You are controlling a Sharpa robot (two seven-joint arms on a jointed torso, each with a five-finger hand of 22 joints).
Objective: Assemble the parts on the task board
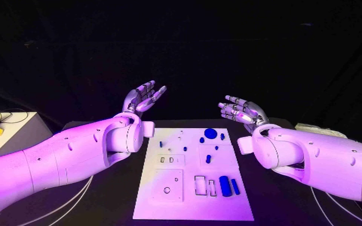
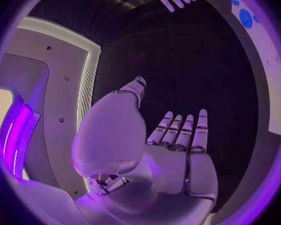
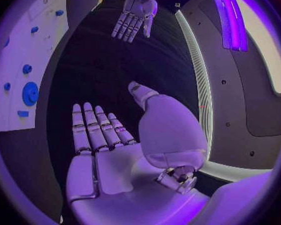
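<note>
The white task board lies on the black table between my arms. A large blue disc sits near its far edge, with small blue parts below it and two blue cylinders near the front right. My left hand is raised above the board's far left corner, fingers spread, holding nothing. My right hand hovers above the far right corner, palm facing me and empty. The left wrist view shows the left hand flat and bare; the right wrist view shows the right hand the same, beside the board.
A white box stands at the table's left edge, and a pale object lies at the right edge. White cables curve over the table on the left. The board has recessed slots near its front.
</note>
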